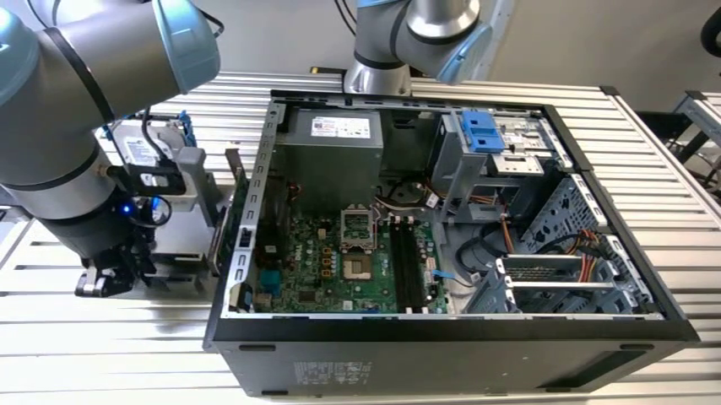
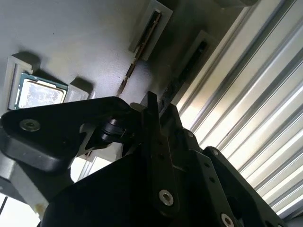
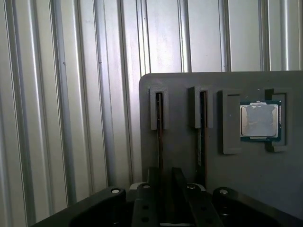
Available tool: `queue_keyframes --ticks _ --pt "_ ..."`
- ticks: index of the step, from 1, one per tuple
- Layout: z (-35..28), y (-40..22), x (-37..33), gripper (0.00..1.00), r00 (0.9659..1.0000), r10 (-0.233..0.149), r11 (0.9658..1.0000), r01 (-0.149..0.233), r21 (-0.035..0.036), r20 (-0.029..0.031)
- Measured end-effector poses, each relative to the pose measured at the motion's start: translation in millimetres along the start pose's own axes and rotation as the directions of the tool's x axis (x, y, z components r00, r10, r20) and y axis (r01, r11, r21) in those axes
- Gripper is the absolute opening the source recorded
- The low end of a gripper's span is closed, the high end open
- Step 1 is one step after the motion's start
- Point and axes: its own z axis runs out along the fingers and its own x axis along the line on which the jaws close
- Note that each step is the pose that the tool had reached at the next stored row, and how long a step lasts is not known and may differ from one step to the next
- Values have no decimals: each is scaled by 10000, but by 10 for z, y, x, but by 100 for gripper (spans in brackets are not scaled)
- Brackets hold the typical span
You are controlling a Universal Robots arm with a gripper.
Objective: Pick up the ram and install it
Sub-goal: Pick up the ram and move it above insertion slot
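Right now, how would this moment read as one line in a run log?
stage: pickup | hand: over ram | ram: on edge in grey tray | installed: no

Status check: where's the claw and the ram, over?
Claw low over grey tray, in line with ram. Ram on edge in its tray slot, not lifted. Second stick and processor beside it, nothing blocking.

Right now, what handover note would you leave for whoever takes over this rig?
Gripper: low over the gray holder, lined up with the ram standing on edge in its slot; grasp not confirmed.
A second stick and a processor chip sit in the same holder.
Done: nothing installed; the case's memory slots look empty.
Left: pick up, install.
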Motion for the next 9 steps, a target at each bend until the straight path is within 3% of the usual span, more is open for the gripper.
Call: queue_keyframes --ticks 9 --pt "1 0 0 0 10000 0 10000 0 0 0"
